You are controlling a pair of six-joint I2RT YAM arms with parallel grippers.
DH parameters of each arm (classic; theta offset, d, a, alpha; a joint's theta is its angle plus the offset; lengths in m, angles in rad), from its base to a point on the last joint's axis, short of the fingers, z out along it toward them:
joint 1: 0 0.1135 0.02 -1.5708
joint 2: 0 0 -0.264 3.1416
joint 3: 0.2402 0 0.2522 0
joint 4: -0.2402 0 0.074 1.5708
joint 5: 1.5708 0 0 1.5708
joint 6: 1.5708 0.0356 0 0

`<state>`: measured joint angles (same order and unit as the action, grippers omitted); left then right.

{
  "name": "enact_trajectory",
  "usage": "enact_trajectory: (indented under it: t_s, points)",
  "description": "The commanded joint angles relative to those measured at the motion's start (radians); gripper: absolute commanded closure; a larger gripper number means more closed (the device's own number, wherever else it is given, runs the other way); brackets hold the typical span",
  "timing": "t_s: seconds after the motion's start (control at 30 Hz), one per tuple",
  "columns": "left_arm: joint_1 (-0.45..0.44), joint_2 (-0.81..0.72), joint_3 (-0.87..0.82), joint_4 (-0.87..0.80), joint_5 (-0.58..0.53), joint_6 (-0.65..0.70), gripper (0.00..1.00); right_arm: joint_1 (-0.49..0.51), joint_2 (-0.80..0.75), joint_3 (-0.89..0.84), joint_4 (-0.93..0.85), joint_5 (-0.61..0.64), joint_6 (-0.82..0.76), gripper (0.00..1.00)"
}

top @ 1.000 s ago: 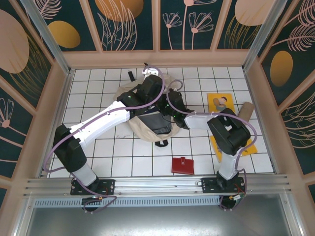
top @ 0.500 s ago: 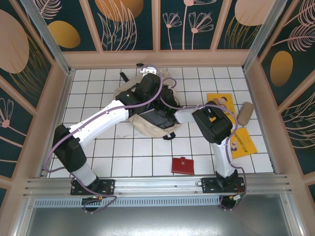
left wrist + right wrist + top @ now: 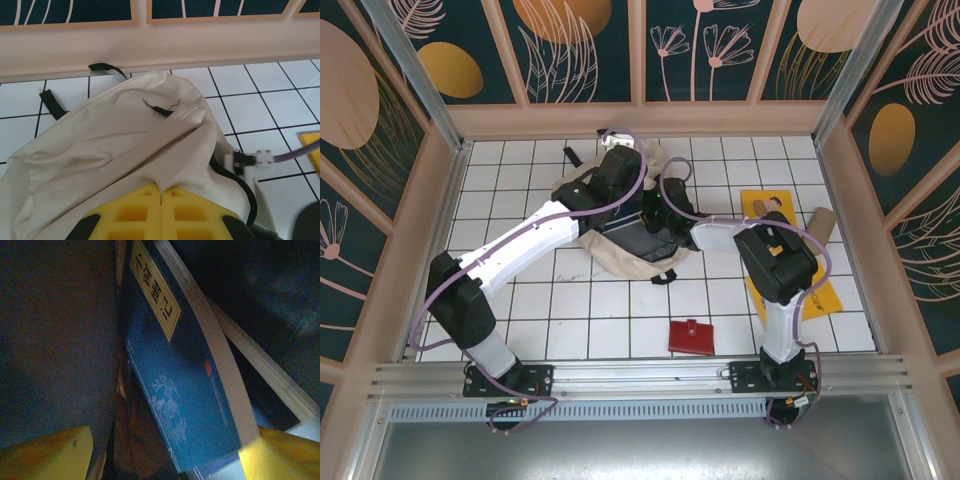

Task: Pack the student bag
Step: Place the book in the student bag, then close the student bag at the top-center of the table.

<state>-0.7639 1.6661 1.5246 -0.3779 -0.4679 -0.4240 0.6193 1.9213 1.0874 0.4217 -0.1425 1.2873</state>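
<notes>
Standing over the white tiled table, I see the student bag lying just toward 12 o'clock of the table's middle, beige and slumped, with a black strap trailing at its far edge. The left gripper has its yellow fingers clenched together on a raised fold of the bag's fabric. The right gripper reaches into the dark inside of the bag, its jaws spread wide and released, with a blue book lying aslant between them. A red wallet rests at 5 o'clock of the bag, well apart. At 3 o'clock lie a yellow book and a tan pouch.
</notes>
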Motion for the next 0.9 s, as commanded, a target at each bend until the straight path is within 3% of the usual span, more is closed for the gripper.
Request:
enact_trajectory:
  t_s: [0.0, 0.3, 0.47, 0.67, 0.87]
  points:
    - [0.013, 0.003, 0.048, 0.048, -0.004, -0.01, 1.0, -0.013, -0.099, -0.047, -0.111, -0.051, -0.04, 0.23]
    - [0.031, -0.016, -0.001, 0.062, -0.03, -0.006, 1.0, -0.017, -0.337, -0.24, -0.266, -0.091, -0.207, 0.27]
    - [0.053, -0.039, -0.027, 0.066, -0.115, 0.018, 1.0, -0.038, -0.538, -0.26, -0.458, 0.047, -0.35, 0.26]
    - [0.097, -0.075, -0.063, 0.07, -0.175, 0.037, 1.0, -0.205, -0.624, -0.236, -0.631, 0.132, -0.475, 0.26]
    - [0.101, -0.151, -0.131, 0.108, -0.107, 0.052, 1.0, -0.382, -0.53, -0.13, -0.74, 0.21, -0.64, 0.26]
